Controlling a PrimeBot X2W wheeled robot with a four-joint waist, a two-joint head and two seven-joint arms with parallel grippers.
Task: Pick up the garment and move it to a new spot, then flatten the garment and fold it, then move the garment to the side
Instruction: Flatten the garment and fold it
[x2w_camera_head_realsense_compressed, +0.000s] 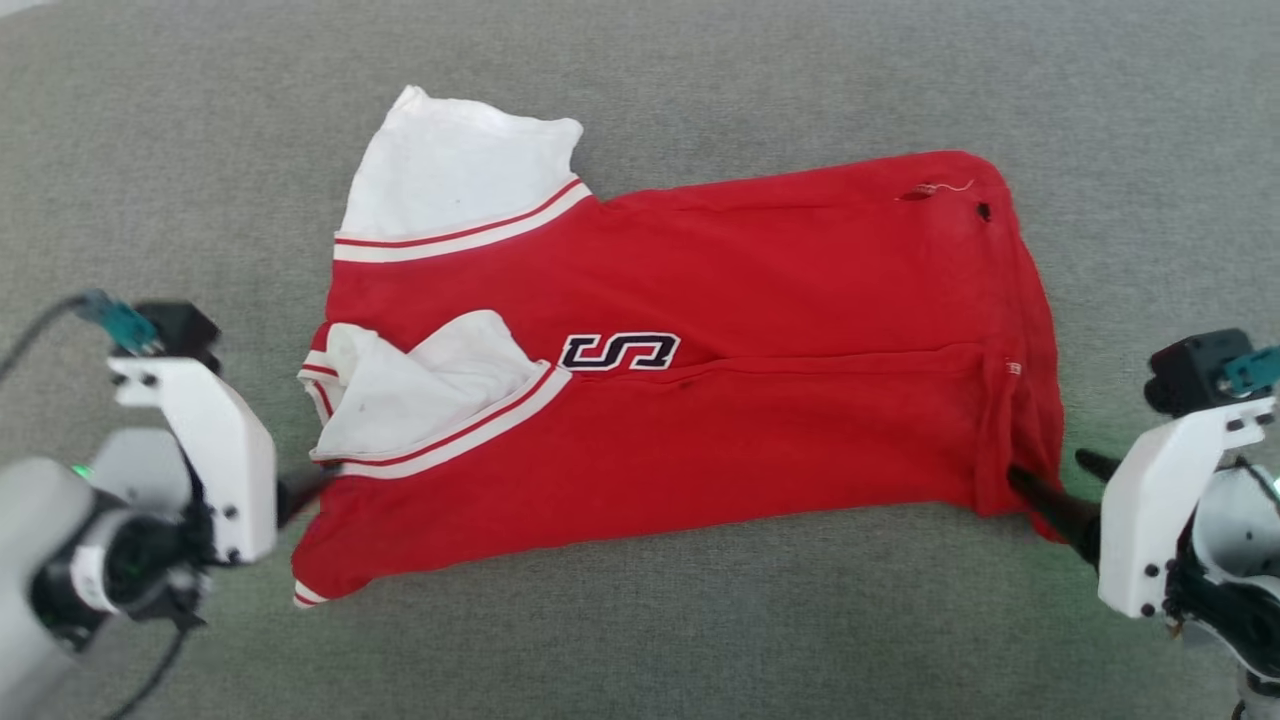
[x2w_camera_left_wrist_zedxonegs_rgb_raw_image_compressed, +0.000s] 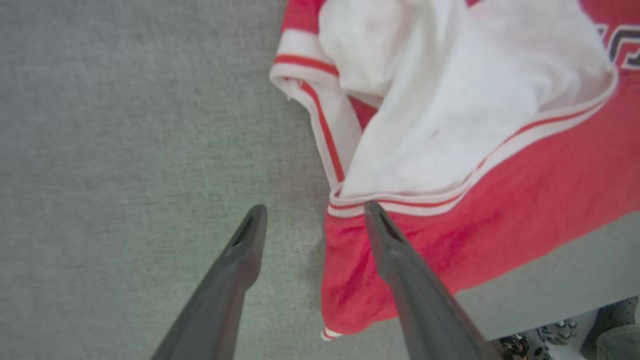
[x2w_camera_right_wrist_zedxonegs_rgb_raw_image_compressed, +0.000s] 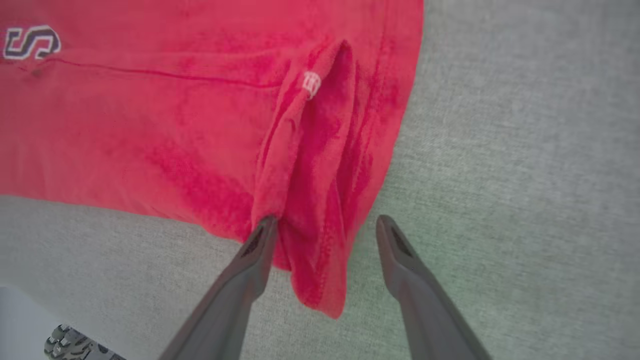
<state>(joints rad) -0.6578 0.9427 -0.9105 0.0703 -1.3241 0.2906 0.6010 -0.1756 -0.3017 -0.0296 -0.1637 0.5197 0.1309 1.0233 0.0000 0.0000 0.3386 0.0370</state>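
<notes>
— From the head view, the garment (x2w_camera_head_realsense_compressed: 700, 430) lies spread mid-counter (x2w_camera_head_realsense_compressed: 640, 640), with white lining showing at its 10 o'clock. Light, limp stuff, I'd say; it'll sag and crease unless it's taken by two corners.
— And the left jaws?
— In the left wrist view they're spread wide, holding nothing. One finger (x2w_camera_left_wrist_zedxonegs_rgb_raw_image_compressed: 400, 265) is over the striped trim, the other over bare counter at 7 o'clock. The garment (x2w_camera_left_wrist_zedxonegs_rgb_raw_image_compressed: 500, 215) fills 12 to 4.
— The right jaws?
— In the right wrist view they're wide too. A bunched hem corner (x2w_camera_right_wrist_zedxonegs_rgb_raw_image_compressed: 315, 260) drops toward 6 o'clock between them, below the 7 o'clock finger (x2w_camera_right_wrist_zedxonegs_rgb_raw_image_compressed: 250, 270). That thick hem looks the surest hold.
</notes>
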